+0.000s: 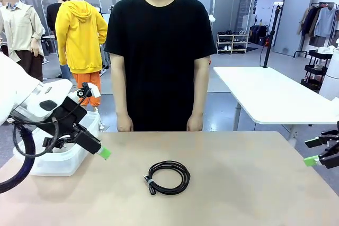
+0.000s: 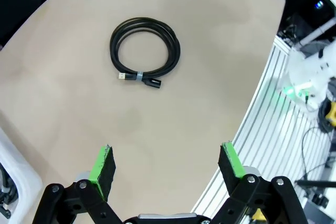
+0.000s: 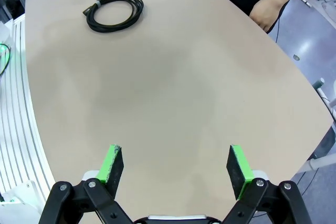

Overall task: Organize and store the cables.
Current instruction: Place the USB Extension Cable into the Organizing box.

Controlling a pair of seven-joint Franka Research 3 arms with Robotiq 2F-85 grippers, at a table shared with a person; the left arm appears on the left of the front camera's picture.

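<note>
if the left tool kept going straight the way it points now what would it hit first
Most likely bare table. The open left tool aims down at the tabletop, and the coiled cable lies farther along, beyond that spot. Depth is hard to judge.

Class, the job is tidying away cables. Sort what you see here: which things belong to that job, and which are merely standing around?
Belongs to the job:
- coiled black cable, lying mid-table
- left gripper, open
- right gripper, open

Just standing about:
- clear plastic bin at the table's left edge; its role is unclear
- white table behind
- shoe rack far back

Grey floor, a white side table [image 1: 265,91] — shoe rack [image 1: 232,42] and glass partitions behind.
</note>
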